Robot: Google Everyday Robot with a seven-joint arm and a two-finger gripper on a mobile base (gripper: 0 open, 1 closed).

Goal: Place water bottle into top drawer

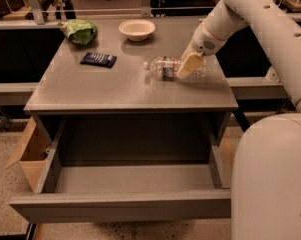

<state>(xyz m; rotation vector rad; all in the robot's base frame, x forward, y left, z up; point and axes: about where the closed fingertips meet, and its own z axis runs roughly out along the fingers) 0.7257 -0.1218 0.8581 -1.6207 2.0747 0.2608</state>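
Note:
The water bottle (166,67) lies on its side on the grey desk (115,91), right of centre, white cap pointing left, red-and-white label band showing. My gripper (186,69) reaches down from the upper right, its tan fingers (188,66) over the bottle's right half, in front of it. The top drawer (130,204) is pulled open below the desk's front edge, and its inside holds nothing.
A cream bowl (136,29), a green bag (80,31) and a dark flat packet (98,59) lie on the desk's far and left parts. A brown cardboard box (27,154) stands on the floor left of the drawer. My white base (272,179) fills the lower right.

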